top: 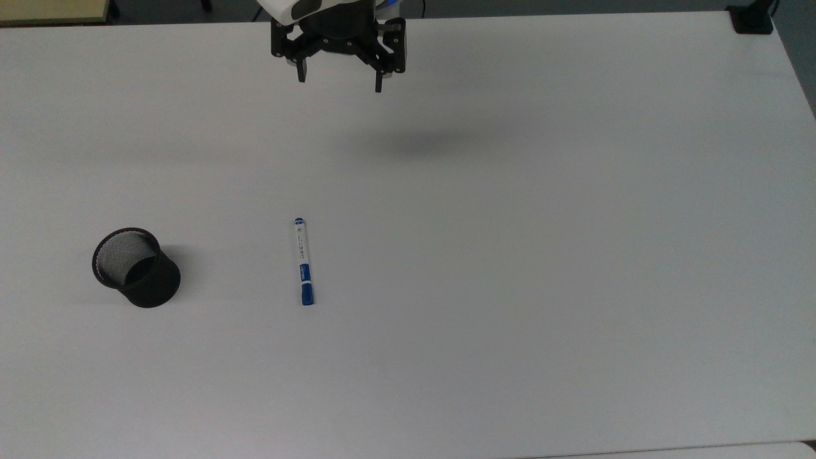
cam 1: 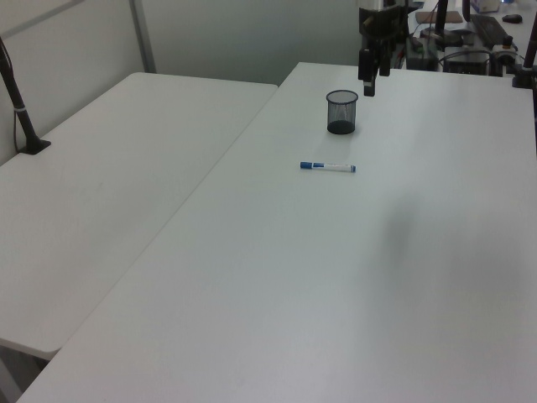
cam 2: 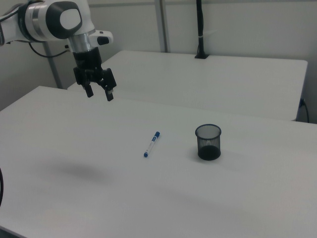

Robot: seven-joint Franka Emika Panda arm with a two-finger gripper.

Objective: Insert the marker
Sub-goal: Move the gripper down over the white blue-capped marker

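The marker (top: 304, 261) lies flat on the white table (top: 510, 255), white barrel with its blue cap toward the top view's bottom. It also shows as the marker (cam 1: 328, 167) and the marker (cam 2: 151, 144). A black mesh cup (top: 135, 267) stands upright to the top view's left of it, seen too as the cup (cam 1: 341, 112) and the cup (cam 2: 208, 141). My gripper (top: 340, 79) hangs high above the table near its far edge, open and holding nothing, well away from the marker. It also appears as the gripper (cam 2: 99, 93) and the gripper (cam 1: 374, 75).
A second white table (cam 1: 117, 168) adjoins on the left view's left. A black clamp post (cam 2: 200, 29) stands on it. Another black clamp (top: 752, 19) sits at the top view's upper right corner. Desk clutter (cam 1: 470, 34) lies beyond the far edge.
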